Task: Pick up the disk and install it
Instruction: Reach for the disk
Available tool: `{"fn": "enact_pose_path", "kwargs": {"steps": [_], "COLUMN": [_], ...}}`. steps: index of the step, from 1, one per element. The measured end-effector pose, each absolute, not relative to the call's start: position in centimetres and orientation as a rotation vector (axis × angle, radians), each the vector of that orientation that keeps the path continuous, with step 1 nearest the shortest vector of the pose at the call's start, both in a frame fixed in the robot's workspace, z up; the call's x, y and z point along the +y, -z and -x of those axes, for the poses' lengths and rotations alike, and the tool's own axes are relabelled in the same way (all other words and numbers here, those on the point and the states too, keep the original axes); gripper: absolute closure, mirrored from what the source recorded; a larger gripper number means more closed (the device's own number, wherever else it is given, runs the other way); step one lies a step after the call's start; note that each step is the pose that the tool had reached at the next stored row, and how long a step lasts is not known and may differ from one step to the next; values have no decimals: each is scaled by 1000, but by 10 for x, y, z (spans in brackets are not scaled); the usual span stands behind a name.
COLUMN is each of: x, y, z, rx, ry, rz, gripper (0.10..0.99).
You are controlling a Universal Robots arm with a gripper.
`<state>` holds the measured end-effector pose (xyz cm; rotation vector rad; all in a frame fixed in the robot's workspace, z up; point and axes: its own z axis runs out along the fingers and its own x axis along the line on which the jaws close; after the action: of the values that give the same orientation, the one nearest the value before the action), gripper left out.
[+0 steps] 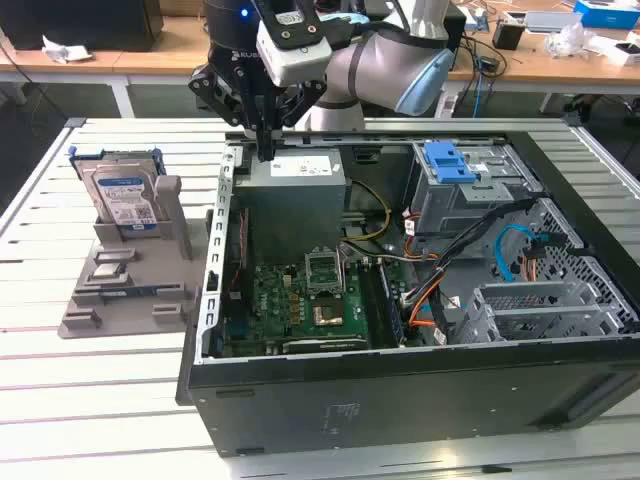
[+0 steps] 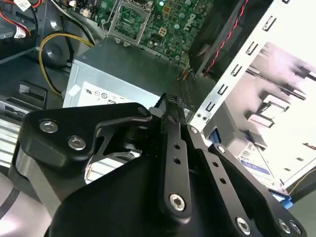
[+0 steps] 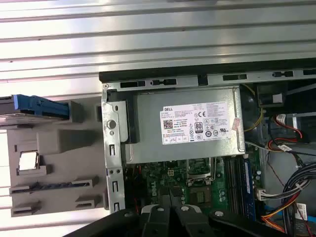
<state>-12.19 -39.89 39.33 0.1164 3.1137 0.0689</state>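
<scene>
The disk (image 1: 124, 196), a silver drive with a white-and-blue label in a blue carrier frame, stands upright in the grey stand (image 1: 130, 292) on the exterior view's left. My gripper (image 1: 266, 152) hangs over the open computer case's far left corner, by the power supply (image 1: 297, 171), well to the right of the disk. Its fingers are shut with nothing between them. In the second wrist view the gripper (image 2: 170, 101) points down at the power supply (image 2: 123, 79), with the disk (image 2: 254, 160) beyond the case wall. In the first wrist view the disk's blue carrier (image 3: 39, 105) sits beside the case.
The open black computer case (image 1: 400, 390) holds a motherboard (image 1: 300, 300), loose cables (image 1: 450, 290) and a grey drive cage with a blue handle (image 1: 450, 160). The slatted white table (image 1: 90, 400) carries both. Cluttered desks stand behind.
</scene>
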Motion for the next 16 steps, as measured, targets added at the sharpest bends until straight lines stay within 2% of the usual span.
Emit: {"fn": "enact_pose_path", "kwargs": {"steps": [13, 16], "x": [-399, -399], "y": [-393, -393], "z": [155, 181], "rx": [3114, 3114], "ry": [-69, -69], "rz": [-116, -117], "gripper": [980, 980]}}
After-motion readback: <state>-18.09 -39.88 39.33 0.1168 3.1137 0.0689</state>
